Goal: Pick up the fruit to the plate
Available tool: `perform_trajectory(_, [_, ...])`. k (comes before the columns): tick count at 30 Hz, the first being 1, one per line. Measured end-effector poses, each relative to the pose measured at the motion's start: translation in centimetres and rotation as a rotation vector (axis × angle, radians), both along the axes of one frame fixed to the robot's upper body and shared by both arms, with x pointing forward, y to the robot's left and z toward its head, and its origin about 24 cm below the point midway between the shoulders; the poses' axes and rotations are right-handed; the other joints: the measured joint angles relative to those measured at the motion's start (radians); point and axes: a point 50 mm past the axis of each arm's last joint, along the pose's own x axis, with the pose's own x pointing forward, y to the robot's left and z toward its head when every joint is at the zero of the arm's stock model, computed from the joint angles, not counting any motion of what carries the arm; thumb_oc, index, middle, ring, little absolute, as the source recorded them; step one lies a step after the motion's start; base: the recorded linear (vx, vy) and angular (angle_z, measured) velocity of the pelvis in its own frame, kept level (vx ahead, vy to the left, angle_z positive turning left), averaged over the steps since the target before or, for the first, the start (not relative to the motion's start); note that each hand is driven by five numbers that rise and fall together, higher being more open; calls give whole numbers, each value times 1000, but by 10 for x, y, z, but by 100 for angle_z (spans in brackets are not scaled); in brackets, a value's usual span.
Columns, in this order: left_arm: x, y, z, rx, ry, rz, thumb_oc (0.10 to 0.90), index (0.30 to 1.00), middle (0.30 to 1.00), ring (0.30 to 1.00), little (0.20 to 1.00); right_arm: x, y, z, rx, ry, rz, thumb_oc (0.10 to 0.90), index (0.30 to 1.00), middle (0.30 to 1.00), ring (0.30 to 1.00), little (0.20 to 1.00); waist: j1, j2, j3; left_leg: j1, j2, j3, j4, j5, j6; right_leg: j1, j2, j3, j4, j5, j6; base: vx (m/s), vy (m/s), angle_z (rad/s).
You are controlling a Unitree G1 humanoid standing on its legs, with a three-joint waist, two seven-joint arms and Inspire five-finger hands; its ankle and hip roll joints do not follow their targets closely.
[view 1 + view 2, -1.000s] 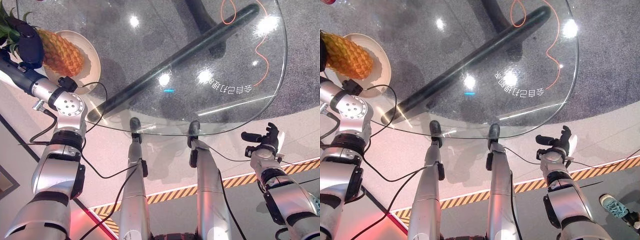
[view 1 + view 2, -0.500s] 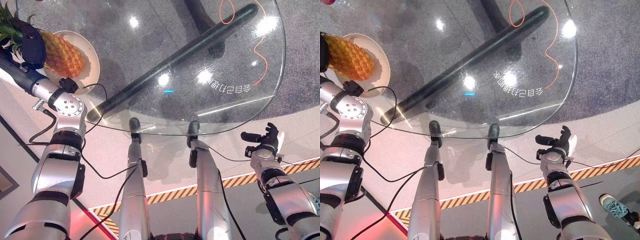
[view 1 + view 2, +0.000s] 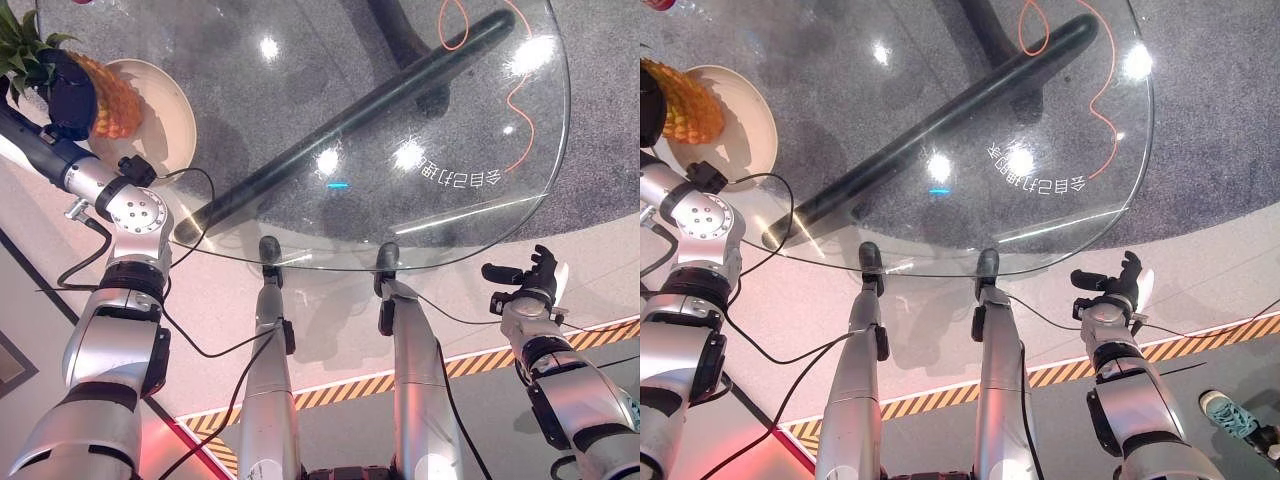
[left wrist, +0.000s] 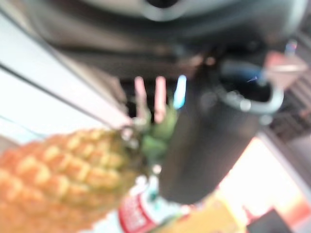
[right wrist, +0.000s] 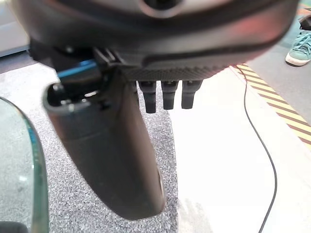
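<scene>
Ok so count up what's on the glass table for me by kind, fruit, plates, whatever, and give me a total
Pineapple: 1, on the plate, beside the open left hand
Plate: 1, cream, at the glass table's left edge
Total: 2

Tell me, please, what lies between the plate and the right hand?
In the left eye view, bare glass table stretches from the plate toward the right hand; a dark bar beneath crosses it, then floor past the rim.
</scene>
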Motion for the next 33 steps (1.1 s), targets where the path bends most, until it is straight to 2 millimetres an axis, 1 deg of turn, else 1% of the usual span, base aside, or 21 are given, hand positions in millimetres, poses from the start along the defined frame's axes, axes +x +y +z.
perform_trajectory(7, [0, 1, 0, -11, 0, -16, 586, 716, 716, 716, 686, 0, 0, 0, 0, 0, 0, 800, 900, 900, 900, 900, 2, 0, 0, -2, 0, -1, 7, 0, 0, 1, 1, 0, 0, 2, 0, -6, 1, 0])
perform_trajectory(11, [1, 0, -1, -10, -2, -40, 575, 707, 707, 707, 675, 0, 0, 0, 0, -1, -1, 800, 900, 900, 900, 900, 12, 0, 0, -2, 0, -2, 8, -1, 0, 3, 2, 0, -2, 2, 0, -10, -3, 0])
perform_trajectory(14, [2, -2, -1, -1, -3, -60, 580, 712, 712, 712, 680, 0, 0, 1, 0, -2, 0, 800, 900, 900, 900, 900, 23, 0, 0, -2, 0, -2, 7, 0, 0, 3, 2, 0, -3, 2, 0, 0, 0, 0])
perform_trajectory(19, [0, -3, -2, -10, -25, -76, 591, 721, 721, 721, 691, 1, 0, 2, 0, -5, 0, 800, 900, 900, 900, 900, 26, -7, 1, -1, 0, -8, 7, 0, 0, 10, 2, -5, -6, 2, 1, 0, 0, 0])
perform_trajectory(20, [0, -3, -2, -10, -26, -81, 608, 735, 735, 735, 708, 1, 0, 2, -1, -5, -1, 800, 900, 900, 900, 900, 26, -9, 1, -1, 0, -10, 7, 0, 0, 11, 2, -7, -6, 2, 1, 0, 0, 0])
perform_trajectory(22, [1, -3, -2, -7, -27, -87, 616, 742, 742, 742, 716, 1, 0, 2, -1, -6, -2, 800, 900, 900, 900, 900, 26, -11, 1, -2, 0, -13, 8, 0, 0, 13, 2, -10, -6, 2, 1, 0, 0, 0])
perform_trajectory(26, [-2, -5, -5, -9, -40, -107, 668, 787, 787, 787, 768, 1, 0, 1, 0, -5, -2, 800, 900, 900, 900, 900, 26, -12, 1, -1, 0, -22, 9, 0, 0, 19, 2, -19, -7, 0, 2, -4, -12, 3])
perform_trajectory(27, [-2, -5, -6, -7, -42, -114, 720, 832, 832, 832, 820, 1, 1, 1, 0, -5, -2, 800, 900, 900, 900, 900, 27, -13, 1, -1, 0, -25, 9, 0, 0, 21, 2, -21, -7, 0, 2, -4, -23, 4])
perform_trajectory(28, [-2, -6, -8, -6, -41, -121, 748, 855, 855, 855, 848, 1, 0, 1, 0, -6, -3, 800, 900, 900, 900, 900, 28, -13, 1, -1, 1, -26, 10, 0, 0, 21, 2, -22, -6, 0, 2, 0, 0, 0])
perform_trajectory(29, [-2, -7, -9, -6, -43, -127, 800, 900, 900, 900, 900, 1, 0, 1, -1, -6, -4, 800, 900, 900, 900, 900, 31, -13, 1, -1, 1, -27, 10, 0, 0, 22, 2, -22, -6, 0, 2, 0, 0, 0])
perform_trajectory(33, [-2, -14, -13, -6, -59, -157, 800, 900, 900, 900, 900, 1, 0, 1, 0, -6, -5, 800, 900, 900, 900, 900, 46, -13, 1, -1, 1, -28, 10, 0, 0, 22, 2, -23, -5, -1, 2, 0, 0, 0])
